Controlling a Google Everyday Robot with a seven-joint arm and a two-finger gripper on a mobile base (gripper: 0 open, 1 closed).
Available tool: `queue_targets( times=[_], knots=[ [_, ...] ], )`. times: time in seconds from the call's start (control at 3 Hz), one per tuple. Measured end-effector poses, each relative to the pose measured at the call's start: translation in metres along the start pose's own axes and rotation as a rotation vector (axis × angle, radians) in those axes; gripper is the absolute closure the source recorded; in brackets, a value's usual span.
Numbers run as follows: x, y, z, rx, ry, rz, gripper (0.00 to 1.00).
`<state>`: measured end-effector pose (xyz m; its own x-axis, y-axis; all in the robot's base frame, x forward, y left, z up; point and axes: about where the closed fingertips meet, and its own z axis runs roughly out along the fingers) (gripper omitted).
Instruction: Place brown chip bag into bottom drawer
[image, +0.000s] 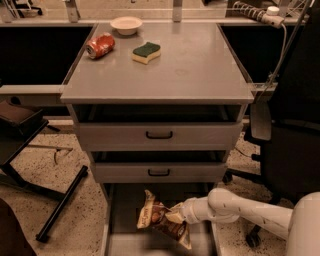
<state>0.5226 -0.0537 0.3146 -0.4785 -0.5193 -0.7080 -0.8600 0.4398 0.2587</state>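
Hand (176, 216) low in frame at about 6 o'clock, at the end of a white arm (240, 212) reaching in from 4 o'clock. Closed on the right edge of the crinkly brown chip bag (157, 220), by the look of it.

Bag at 9 o'clock of the hand, tilted, cream-yellow top end toward 11 o'clock and lower end toward 5 o'clock. Inside the footprint of the pulled-out grey metal bottom drawer (122, 225), over its floor. Cannot tell whether touching the floor or just above it. Not yet let go.

Above, at 12 o'clock of the bag: two grey upper drawers with black handles (159, 135), both slightly open. On the grey cabinet surface (190, 65), well apart from the action: red soda can (100, 45) on its side at 10 o'clock, green-and-yellow sponge (146, 52) just beside it, white bowl (126, 25) behind.

Handling, judged: light, soft, air-filled, slippery foil; crushable contents, so no hard squeeze. Likely to sag or swing from an edge grip. Best hold on a crimped seam or side edge, not the puffed middle. Release low over the drawer floor, clear of the side rails.
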Motion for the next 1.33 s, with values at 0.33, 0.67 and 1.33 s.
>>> queue_targets(
  times=[0.33,0.67,1.33],
  knots=[
    [0.006,0.000,0.009,0.004,0.009,0.000,1.00],
    [0.025,-0.013,0.039,-0.010,-0.015,0.065,1.00],
    [0.064,-0.038,0.085,-0.017,-0.056,0.200,1.00]
  ],
)
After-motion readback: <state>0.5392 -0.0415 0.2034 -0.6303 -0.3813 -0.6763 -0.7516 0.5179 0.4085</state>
